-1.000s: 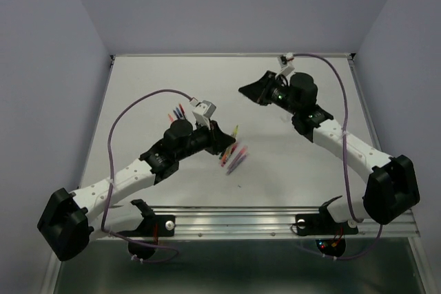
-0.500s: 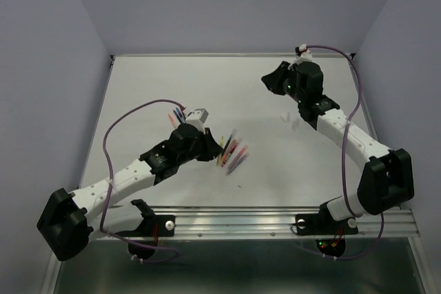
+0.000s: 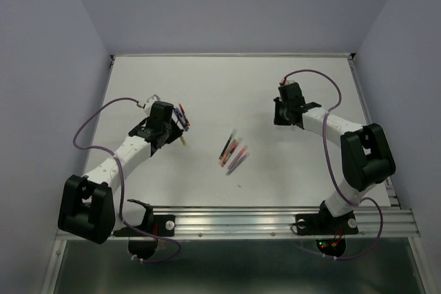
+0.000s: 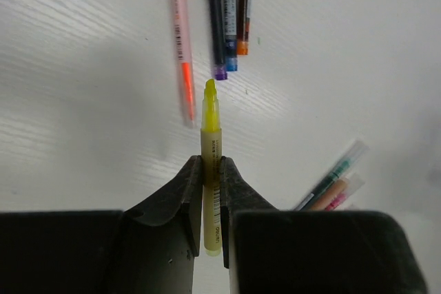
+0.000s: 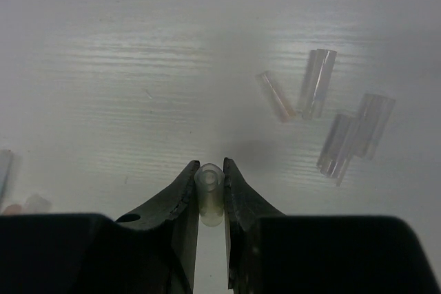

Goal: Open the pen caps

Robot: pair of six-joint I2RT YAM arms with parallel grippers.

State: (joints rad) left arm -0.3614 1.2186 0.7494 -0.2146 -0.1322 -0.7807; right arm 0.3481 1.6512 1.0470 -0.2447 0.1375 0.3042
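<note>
Clear tubular plastic cap [image 5: 209,185] pinched in right tool [image 5: 209,164].

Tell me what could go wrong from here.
1. The left claw pinches the yellow pen with its bare tip aimed at the purple pen lying just ahead; laying it down could nudge that row or mark the table.
2. The right claw holds a round clear cap; released, it may roll into the loose caps to its right.

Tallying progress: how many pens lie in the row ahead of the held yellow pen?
4, side by side past the yellow pen: orange pen leftmost, then purple pen, blue pen, dark red pen. Their far ends are cropped.
</note>
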